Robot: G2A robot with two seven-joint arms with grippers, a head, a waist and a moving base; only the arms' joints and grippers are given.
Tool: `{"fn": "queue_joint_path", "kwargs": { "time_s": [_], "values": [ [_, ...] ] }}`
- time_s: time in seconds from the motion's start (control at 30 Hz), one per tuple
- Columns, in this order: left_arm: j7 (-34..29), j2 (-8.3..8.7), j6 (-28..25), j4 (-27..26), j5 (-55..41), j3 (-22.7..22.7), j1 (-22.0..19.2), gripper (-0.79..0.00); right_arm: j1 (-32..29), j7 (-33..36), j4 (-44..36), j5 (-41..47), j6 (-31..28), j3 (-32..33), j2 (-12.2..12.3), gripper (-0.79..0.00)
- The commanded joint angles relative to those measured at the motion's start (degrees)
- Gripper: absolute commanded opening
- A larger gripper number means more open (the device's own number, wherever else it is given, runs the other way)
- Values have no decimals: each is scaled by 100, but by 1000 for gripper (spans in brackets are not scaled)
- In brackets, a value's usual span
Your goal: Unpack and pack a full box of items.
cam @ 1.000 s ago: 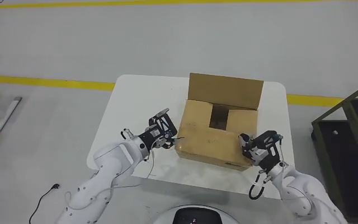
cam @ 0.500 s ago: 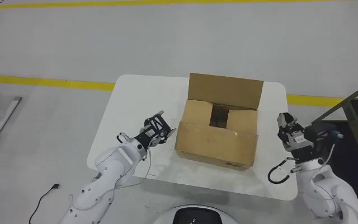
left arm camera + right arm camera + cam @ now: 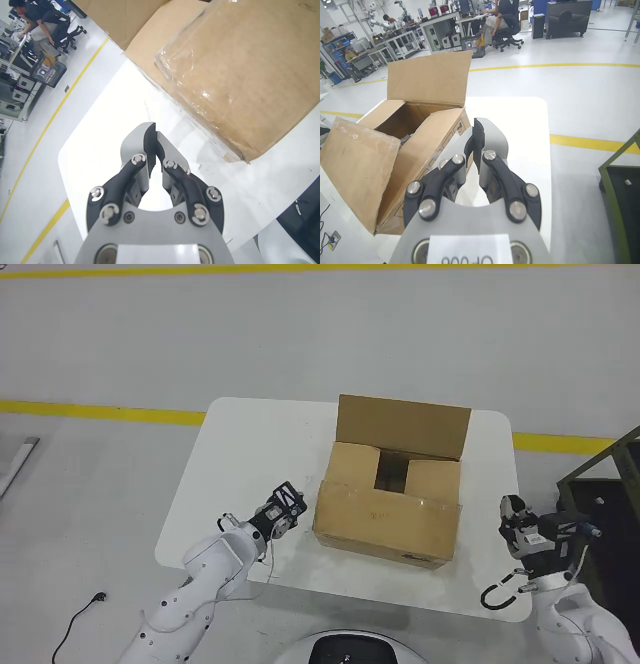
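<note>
A brown cardboard box [image 3: 390, 514] stands on the white table [image 3: 240, 454], right of centre. Its far flap stands upright, the near flap is raised and leans inward, and the side flaps lie partly over a dark opening. My left gripper [image 3: 285, 504] is shut and empty, hovering just left of the box's near left corner; its wrist view shows the taped box wall [image 3: 225, 82] beyond the closed gripper [image 3: 153, 132]. My right gripper [image 3: 512, 511] is shut and empty beside the table's right edge, apart from the box [image 3: 402, 150]; the closed gripper [image 3: 476, 135] points past it.
A dark green metal frame [image 3: 600, 504] stands right of the table, close to my right arm. Yellow floor lines [image 3: 100, 414] run behind the table. The table's left half is bare white surface.
My right gripper pulled away from the box's front right corner to the table's right edge. My left gripper backed slightly off the box's left side and its fingers closed.
</note>
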Motion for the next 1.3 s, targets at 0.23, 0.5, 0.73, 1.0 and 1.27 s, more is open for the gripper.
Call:
{"fn": "queue_joint_path", "kwargs": {
  "time_s": [0.23, 0.5, 0.73, 1.0, 1.27],
  "values": [
    [25, -82, -56, 252, 32, 270, -131, -785, 13, 83, 103, -143, -197, -285, -43, -785],
    [219, -144, -305, 391, -107, 441, -247, -785, 100, 145, 227, -314, -479, -656, -79, -785],
    [258, -137, -671, 239, -254, 398, -218, -785, 31, 224, 115, -318, -882, -701, -81, -785],
    [-92, -34, -1148, -422, -688, -2, 216, -785, -374, 367, -238, -90, -1173, -346, -66, -785],
    [-327, 66, -1458, -759, -901, -356, 612, 0, -615, 469, -345, 45, -1333, -131, -66, -480]
  ]
}}
